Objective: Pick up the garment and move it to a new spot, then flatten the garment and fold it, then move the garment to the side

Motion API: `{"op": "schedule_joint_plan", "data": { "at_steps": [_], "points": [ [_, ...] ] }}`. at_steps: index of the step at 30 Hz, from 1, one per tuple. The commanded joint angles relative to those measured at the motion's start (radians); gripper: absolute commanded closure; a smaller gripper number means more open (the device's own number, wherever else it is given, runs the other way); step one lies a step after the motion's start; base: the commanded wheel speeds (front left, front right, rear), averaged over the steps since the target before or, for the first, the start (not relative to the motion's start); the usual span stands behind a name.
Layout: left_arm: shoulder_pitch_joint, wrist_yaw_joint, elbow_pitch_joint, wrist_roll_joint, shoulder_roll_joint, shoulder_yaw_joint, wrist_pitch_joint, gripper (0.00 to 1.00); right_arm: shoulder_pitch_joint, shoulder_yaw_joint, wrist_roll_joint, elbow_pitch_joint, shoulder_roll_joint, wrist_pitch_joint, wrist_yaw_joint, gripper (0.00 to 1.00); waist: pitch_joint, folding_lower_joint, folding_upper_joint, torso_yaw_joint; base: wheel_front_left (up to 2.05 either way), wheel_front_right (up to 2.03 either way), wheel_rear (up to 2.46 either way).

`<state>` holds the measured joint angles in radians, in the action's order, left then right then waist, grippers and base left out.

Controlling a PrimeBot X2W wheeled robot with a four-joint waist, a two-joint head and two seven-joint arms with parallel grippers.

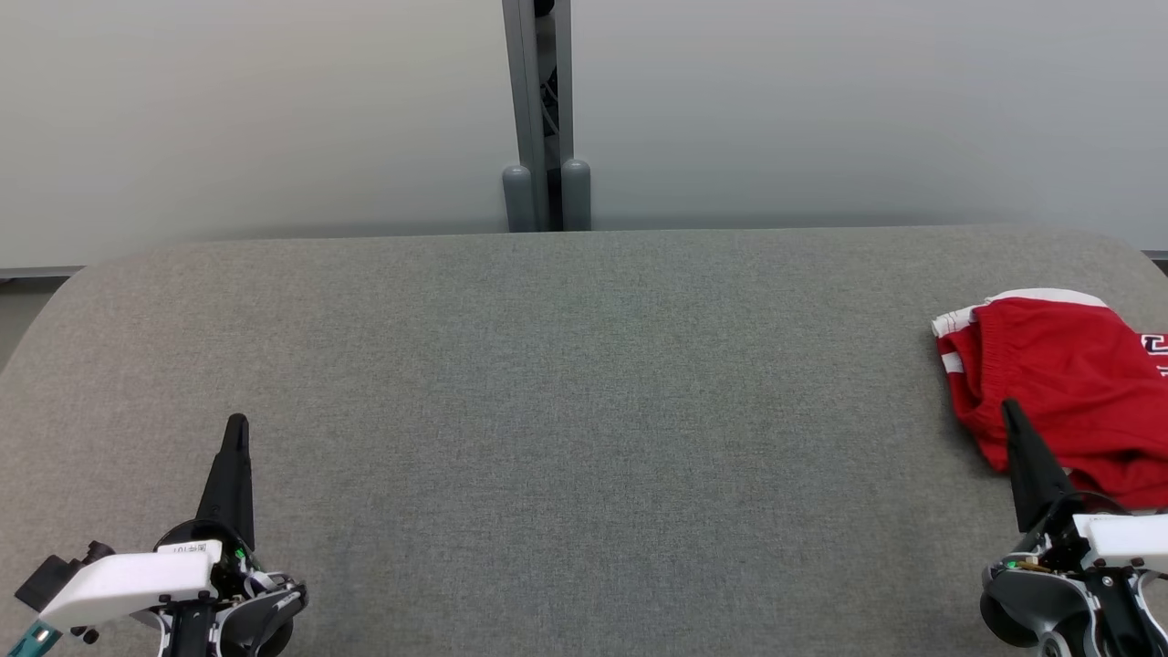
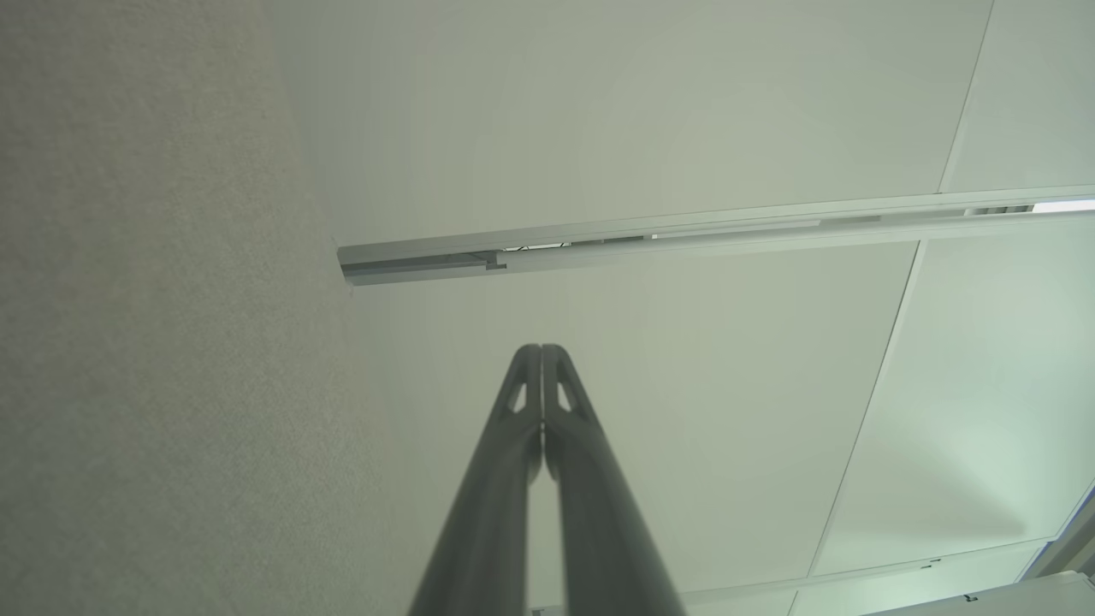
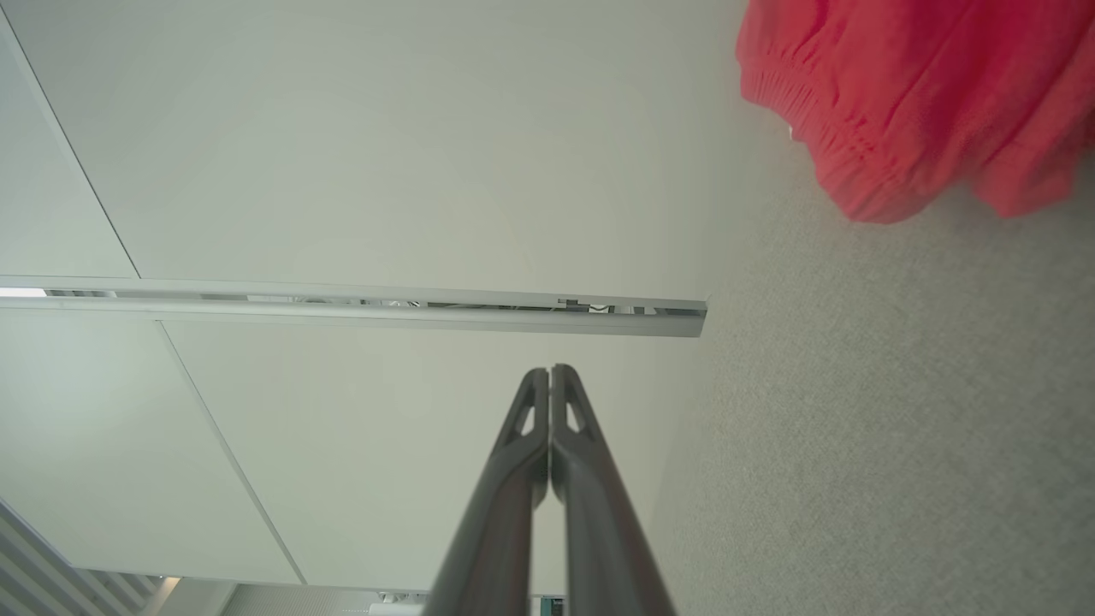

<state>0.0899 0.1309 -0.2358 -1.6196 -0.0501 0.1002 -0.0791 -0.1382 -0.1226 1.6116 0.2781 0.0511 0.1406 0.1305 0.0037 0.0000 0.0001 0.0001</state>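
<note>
Garment (image 1: 1068, 401), red with white trim, lies crumpled on the grey table (image 1: 584, 411), just ahead of our right gripper (image 1: 1009, 409) and to its outer side. In the right wrist view the fingers stand clear of the cloth. We see both fingers pressed together, holding nothing. Our left gripper (image 1: 237, 422), likewise closed and empty, rests well apart from the garment, over bare table.

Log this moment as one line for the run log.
stage: pickup not yet begun | garment: red, bunched, far right of table | left gripper: shut, empty | right gripper: shut, empty, beside garment
</note>
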Motion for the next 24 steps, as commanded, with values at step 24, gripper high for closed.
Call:
{"op": "schedule_joint_plan", "data": {
  "at_steps": [24],
  "points": [
    [0.018,0.005,0.000,0.005,-0.002,0.006,-0.004,1.00,-0.007,-0.005,-0.004,0.002,0.003,0.006,0.000,1.00,0.000,0.0000,-0.0001,0.000,0.00,0.00,0.00]
  ]
}}
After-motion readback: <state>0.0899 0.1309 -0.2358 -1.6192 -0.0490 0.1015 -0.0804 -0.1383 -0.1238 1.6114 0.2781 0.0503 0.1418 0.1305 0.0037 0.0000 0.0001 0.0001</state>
